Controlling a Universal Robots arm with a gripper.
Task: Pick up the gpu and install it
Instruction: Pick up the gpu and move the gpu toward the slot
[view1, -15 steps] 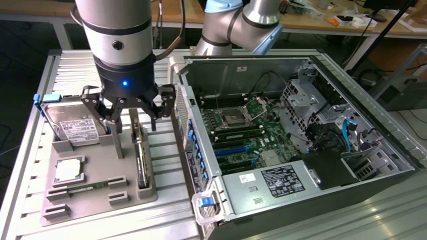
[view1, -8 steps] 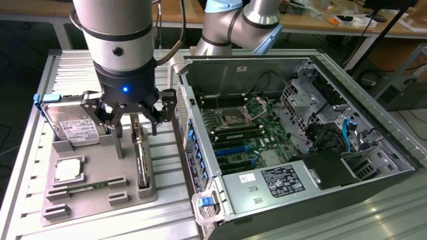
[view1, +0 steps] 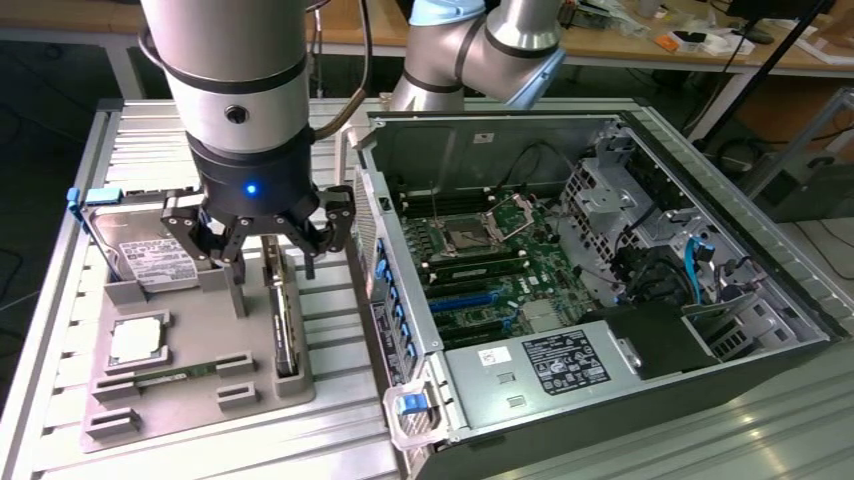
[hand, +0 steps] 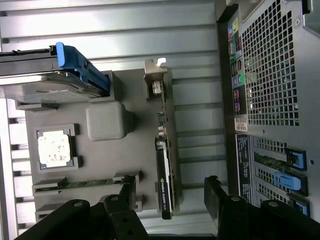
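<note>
The gpu (view1: 282, 318) stands on its long edge in a slot of the grey holder tray (view1: 187, 330), at the exterior view's left of the open computer case. In the wrist view the gpu (hand: 164, 175) shows its black cooler, with its silver end bracket (hand: 155, 80) at the far end. My gripper (view1: 276, 250) hangs just above the card's upper edge, open. One black finger (hand: 127, 192) stands on the tray side of the card and the other finger (hand: 215, 192) on the case side. Neither touches it.
The open computer case (view1: 400, 200) lies close beside the tray, motherboard (view1: 494, 270) exposed, slot covers with blue latches (hand: 285, 175) facing the card. On the tray sit a hard drive in a blue caddy (hand: 50, 75), a CPU (hand: 54, 148) and a memory stick (hand: 85, 184).
</note>
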